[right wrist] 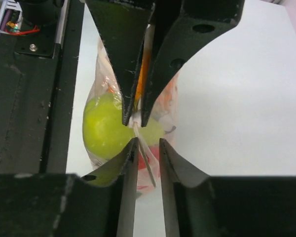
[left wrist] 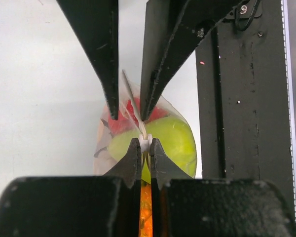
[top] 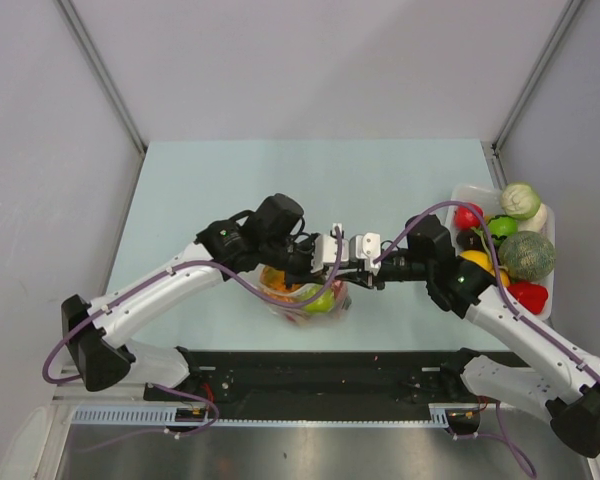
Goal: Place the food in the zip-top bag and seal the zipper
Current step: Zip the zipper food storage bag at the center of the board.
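Observation:
The zip-top bag (top: 305,297) hangs from my left gripper above the table, holding food: a green apple-like ball (top: 320,298), an orange ruffled piece (top: 278,283) and red bits. Both grippers meet tip to tip over its right end. My left gripper (left wrist: 144,145) is shut on the zipper (left wrist: 144,142), a white strip standing up above the green ball (left wrist: 175,140). My right gripper (right wrist: 148,144) stands open, its fingers on either side of the thin zipper edge (right wrist: 145,158), which leans toward the left finger. The left gripper (right wrist: 135,120) shows opposite it, pinched on the strip.
A white tray (top: 460,190) at the right table edge holds several more toy fruits and vegetables. The black mounting plate (top: 320,370) runs along the near edge just below the bag. Grey walls close in the table at the left, right and back.

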Controlling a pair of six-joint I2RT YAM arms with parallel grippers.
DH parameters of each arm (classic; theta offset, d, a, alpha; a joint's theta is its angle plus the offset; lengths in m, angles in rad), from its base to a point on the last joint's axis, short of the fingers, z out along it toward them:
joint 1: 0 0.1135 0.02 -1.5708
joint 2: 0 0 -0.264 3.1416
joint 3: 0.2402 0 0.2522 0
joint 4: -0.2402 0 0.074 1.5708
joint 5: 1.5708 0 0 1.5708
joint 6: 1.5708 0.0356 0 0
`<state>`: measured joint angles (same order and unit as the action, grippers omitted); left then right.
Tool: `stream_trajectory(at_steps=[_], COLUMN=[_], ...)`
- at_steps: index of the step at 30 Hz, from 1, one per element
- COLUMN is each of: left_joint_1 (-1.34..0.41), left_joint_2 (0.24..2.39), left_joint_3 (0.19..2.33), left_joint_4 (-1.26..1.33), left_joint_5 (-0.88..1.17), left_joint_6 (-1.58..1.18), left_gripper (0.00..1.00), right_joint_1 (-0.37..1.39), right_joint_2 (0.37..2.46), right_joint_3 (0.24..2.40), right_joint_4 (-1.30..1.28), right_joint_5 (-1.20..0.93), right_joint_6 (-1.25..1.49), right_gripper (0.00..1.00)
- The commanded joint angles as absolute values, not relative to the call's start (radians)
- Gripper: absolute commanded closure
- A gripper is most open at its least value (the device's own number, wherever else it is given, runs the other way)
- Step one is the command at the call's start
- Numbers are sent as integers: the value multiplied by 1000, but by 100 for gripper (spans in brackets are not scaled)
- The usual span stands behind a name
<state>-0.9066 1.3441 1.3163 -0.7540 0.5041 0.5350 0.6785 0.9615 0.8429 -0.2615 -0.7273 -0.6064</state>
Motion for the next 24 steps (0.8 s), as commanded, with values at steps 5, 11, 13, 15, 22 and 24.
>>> stream_trajectory(at_steps=[5,11,13,15,22,24], left_joint_1=[-923,-923,-923,-923,-923,-923], left_joint_2=[1339,1302,1290,1281,1253,1249], left_joint_3=[1359,1304,1295,1279,1246,1238], left_joint_4=[-669,-608,-598,-589,-568,-554], left_joint_5=[506,522,540,541,564,565], left_joint_6=[502,483,483,480,498,497], left_gripper=[100,100,100,100,100,100], right_joint_1=[738,730,706,661,603,604], right_joint_2=[983,971,948,933,882,874], right_joint_3=[890,881,856,839,825,816], right_joint_4=[-333,-336,-299,-262,-253,-256], right_joint_5=[-660,-689,-706,-738,-814,-819], right_joint_6=[-683,-673,-664,-622,-604,-607], right_gripper=[42,48,49,47,44,43])
